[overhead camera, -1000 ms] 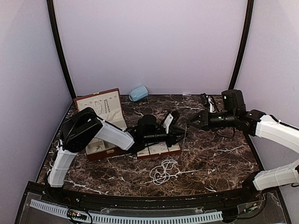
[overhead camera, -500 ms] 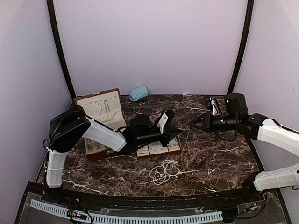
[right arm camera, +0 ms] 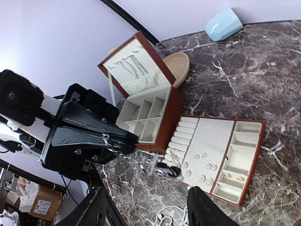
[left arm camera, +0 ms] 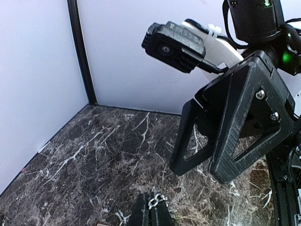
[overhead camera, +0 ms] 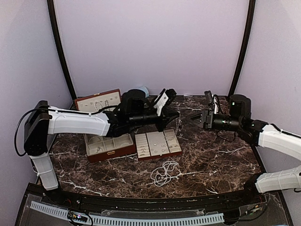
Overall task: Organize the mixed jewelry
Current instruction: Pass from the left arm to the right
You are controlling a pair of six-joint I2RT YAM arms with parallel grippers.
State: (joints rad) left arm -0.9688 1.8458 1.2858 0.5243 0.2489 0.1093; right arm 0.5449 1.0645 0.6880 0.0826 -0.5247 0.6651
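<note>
My left gripper [overhead camera: 177, 114] [left arm camera: 150, 204] is shut on a thin silvery chain [left arm camera: 158, 199], held above the table right of the case. In the right wrist view the chain [right arm camera: 146, 159] hangs from the left gripper [right arm camera: 135, 141] down to a dark piece over the tray's edge. My right gripper [overhead camera: 204, 117] [right arm camera: 146, 193] faces it a short way off, open and holding nothing; its spread fingers [left arm camera: 235, 141] fill the left wrist view. A loose pearl-like bead strand [overhead camera: 164, 173] [right arm camera: 170, 213] lies on the marble in front. Earrings [right arm camera: 203, 167] sit in the tray, and bead strands [right arm camera: 129, 67] hang in the lid.
The reddish-brown case [overhead camera: 109, 150] [right arm camera: 175, 117] stands open at centre left, its flat tray [overhead camera: 158, 155] [right arm camera: 252, 165] beside it. A pale blue object [right arm camera: 223, 23] [overhead camera: 145, 89] lies by the back wall. Dark cables [overhead camera: 211, 101] lie at the back right.
My left gripper shut on the chain, then rose and swung toward the back as the arm stretched out. The right gripper let go, opened, and stayed about where it was.
</note>
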